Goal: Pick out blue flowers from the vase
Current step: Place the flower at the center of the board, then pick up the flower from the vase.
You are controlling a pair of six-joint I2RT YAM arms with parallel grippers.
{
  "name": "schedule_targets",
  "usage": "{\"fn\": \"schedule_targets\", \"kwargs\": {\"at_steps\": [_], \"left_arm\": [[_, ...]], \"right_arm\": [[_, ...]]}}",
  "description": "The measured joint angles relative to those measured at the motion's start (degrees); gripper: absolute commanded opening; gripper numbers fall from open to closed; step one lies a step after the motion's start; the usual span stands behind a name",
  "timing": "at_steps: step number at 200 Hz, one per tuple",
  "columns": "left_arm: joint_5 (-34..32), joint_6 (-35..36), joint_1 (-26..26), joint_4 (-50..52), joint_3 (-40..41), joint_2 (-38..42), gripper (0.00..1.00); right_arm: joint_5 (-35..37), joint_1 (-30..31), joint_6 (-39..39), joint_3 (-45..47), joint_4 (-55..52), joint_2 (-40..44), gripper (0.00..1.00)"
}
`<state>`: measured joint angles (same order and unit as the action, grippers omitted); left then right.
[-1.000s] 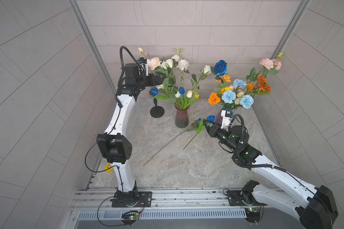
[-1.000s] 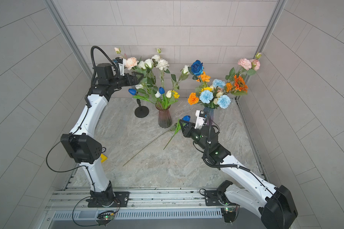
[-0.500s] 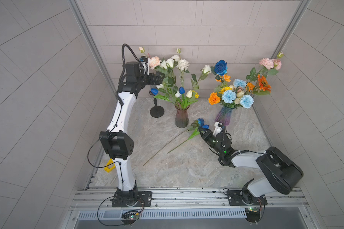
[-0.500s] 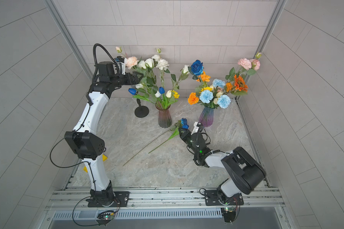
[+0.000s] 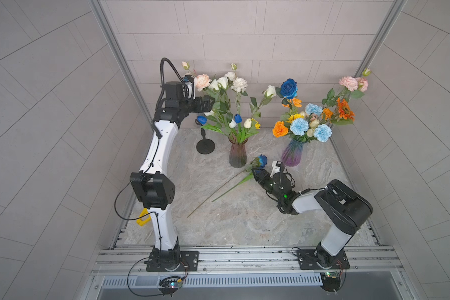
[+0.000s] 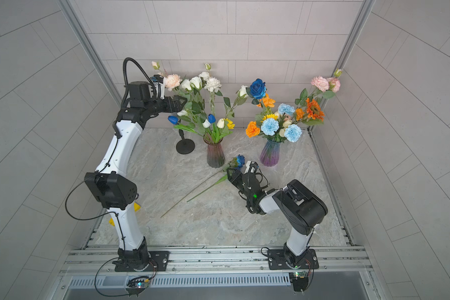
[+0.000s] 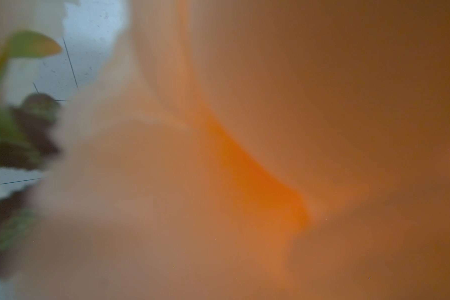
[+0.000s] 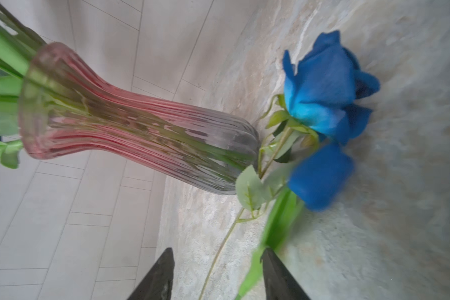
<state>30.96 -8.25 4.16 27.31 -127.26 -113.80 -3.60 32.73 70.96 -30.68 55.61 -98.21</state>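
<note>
Right wrist view is showing the right claw (image 8: 218,250) standing parted, clamping nothing, while the blue tulip (image 8: 320,176) is lying beside the blue rose (image 8: 322,85) at the foot of the pink vase (image 8: 140,124), so it should be backing away without dragging the stem brushing one finger.

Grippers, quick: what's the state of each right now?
Left gripper: open, among the leaves above the pink vase; nothing visibly held.
Right gripper: open; stem of the blue tulip lies beside one finger, unclamped.
</note>
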Motion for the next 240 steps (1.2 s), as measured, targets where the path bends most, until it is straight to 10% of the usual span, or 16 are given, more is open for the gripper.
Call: {"fn": "schedule_targets", "kwargs": {"at_steps": [80, 154, 240], "left_arm": [[-0.37, 0.39, 0.00, 0.00, 0.13, 0.02, 1.00], [-0.37, 0.42, 0.00, 0.33, 0.55, 0.33, 1.00], [-0.37, 0.39, 0.00, 0.48, 5.81, 3.87, 1.00]], "right_arm": [[3.08, 7.69, -27.15, -19.23, -38.38, 17.46, 0.64], [6.71, 15.91, -69.57, -53.20, -56.54, 0.52, 0.67], [16.87, 16.24, -87.25, -69.07, -55.87, -14.40, 0.59]]}}
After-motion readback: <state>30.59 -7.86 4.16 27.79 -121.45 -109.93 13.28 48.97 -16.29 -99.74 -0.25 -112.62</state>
